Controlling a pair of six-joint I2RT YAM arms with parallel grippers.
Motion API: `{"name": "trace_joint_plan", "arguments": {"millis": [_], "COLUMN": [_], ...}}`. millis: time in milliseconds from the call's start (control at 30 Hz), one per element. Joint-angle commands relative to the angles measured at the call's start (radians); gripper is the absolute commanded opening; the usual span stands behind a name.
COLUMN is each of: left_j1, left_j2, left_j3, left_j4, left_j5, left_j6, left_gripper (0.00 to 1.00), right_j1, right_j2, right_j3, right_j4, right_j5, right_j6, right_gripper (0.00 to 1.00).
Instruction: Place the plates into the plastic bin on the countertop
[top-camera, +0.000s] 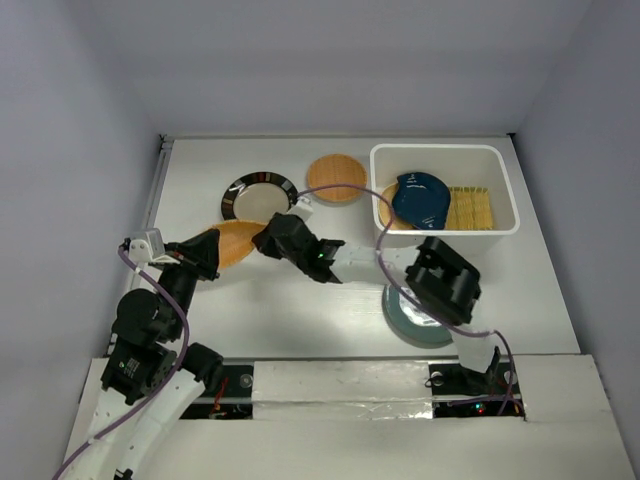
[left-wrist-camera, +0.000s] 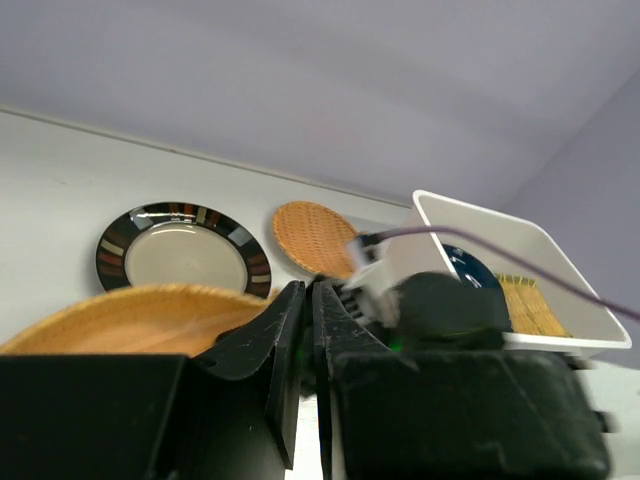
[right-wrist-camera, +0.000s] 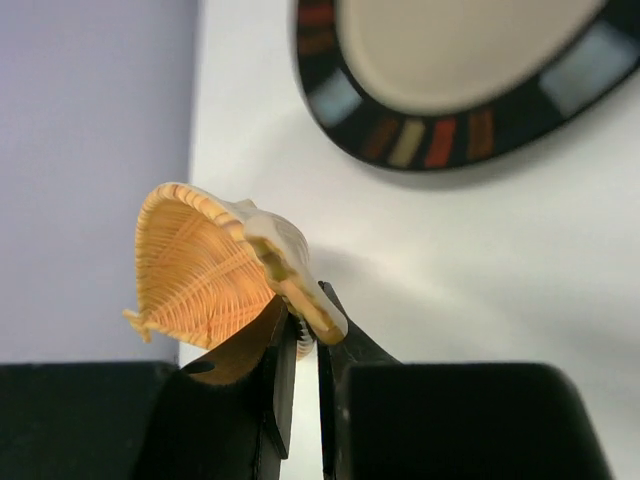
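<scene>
right gripper (right-wrist-camera: 303, 322) is clenched on the rim of the orange-yellow plate (right-wrist-camera: 200, 270), which stands tilted on edge, lifted off the countertop (right-wrist-camera: 480, 260). left gripper (left-wrist-camera: 308, 295) is pinched shut near the same plate, holding nothing. just ahead of the right fingertips lies the black-rimmed plate (right-wrist-camera: 450, 60). beyond the left gripper sit the woven tan plate (left-wrist-camera: 312, 238) and the plastic bin (top-camera: 445, 149), a blue leaf dish (top-camera: 420, 197) inside. the teal plate (top-camera: 415, 322) lies under the right arm's elbow.
</scene>
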Motion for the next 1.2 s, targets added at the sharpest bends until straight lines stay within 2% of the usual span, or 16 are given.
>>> {"name": "trace_joint_plan", "arguments": {"millis": [0, 100, 133, 233, 333, 400, 433, 533, 700, 800, 900, 1000, 1067, 1100, 1133, 1167], "left_j1": [-0.004, -0.004, -0.004, -0.004, -0.004, -0.004, -0.004, -0.004, -0.004, -0.004, -0.025, -0.07, -0.139, -0.171, -0.209, -0.294], "left_j2": [0.016, 0.024, 0.03, 0.041, 0.07, 0.128, 0.154, 0.236, 0.303, 0.358, 0.398, 0.415, 0.424, 0.447, 0.467, 0.493], "left_j3": [0.041, 0.036, 0.035, 0.03, 0.017, 0.023, 0.029, 0.038, 0.029, 0.035, 0.023, -0.003, -0.035, -0.049, -0.065, -0.085], "left_j4": [0.026, 0.033, 0.038, 0.044, 0.063, 0.046, 0.038, 0.046, 0.089, 0.078, 0.083, 0.106, 0.131, 0.145, 0.155, 0.2], "left_j5": [-0.003, 0.017, 0.031, 0.045, 0.08, 0.137, 0.137, 0.204, 0.329, 0.338, 0.362, 0.323, 0.266, 0.254, 0.206, 0.142], "left_j6": [-0.001, -0.001, -0.001, -0.001, -0.009, -0.024, -0.025, -0.027, -0.044, -0.061, -0.088, -0.122, -0.162, -0.176, -0.203, -0.216], "left_gripper": [0.06, 0.06, 0.07, 0.08, 0.15, 0.15, 0.15, 0.12, 0.12, 0.12, 0.11, 0.12, 0.14, 0.15, 0.16, 0.19], "right_j1": [-0.03, -0.112, -0.192, -0.362, -0.502, -0.609, -0.61, -0.764, -0.994, -1.03, -1.058, -1.082, -1.091, -1.091, -1.091, -1.091], "right_j2": [-0.225, -0.424, -0.53, -0.693, -0.872, -0.972, -1.003, -1.123, -1.155, -1.071, -1.025, -1.008, -0.999, -0.991, -0.983, -0.985], "right_j3": [-0.095, -0.235, -0.331, -0.506, -0.575, -0.649, -0.649, -0.749, -0.78, -0.749, -0.738, -0.735, -0.729, -0.72, -0.715, -0.711], "right_j4": [0.155, 0.188, 0.201, 0.214, 0.124, 0.016, 0.015, -0.023, -0.088, -0.135, -0.163, -0.166, -0.164, -0.167, -0.172, -0.189], "right_j5": [0.123, 0.094, 0.045, -0.012, -0.021, -0.032, -0.044, -0.104, -0.201, -0.28, -0.297, -0.293, -0.284, -0.276, -0.268, -0.262], "right_j6": [-0.121, -0.146, -0.149, -0.158, -0.205, -0.23, -0.23, -0.227, -0.285, -0.331, -0.35, -0.348, -0.348, -0.345, -0.344, -0.342], "right_gripper": [0.0, 0.0, 0.0, 0.0, 0.0, 0.0, 0.0, 0.0, 0.0, 0.0, 0.0, 0.0, 0.05, 0.12, 0.34, 0.45]}}
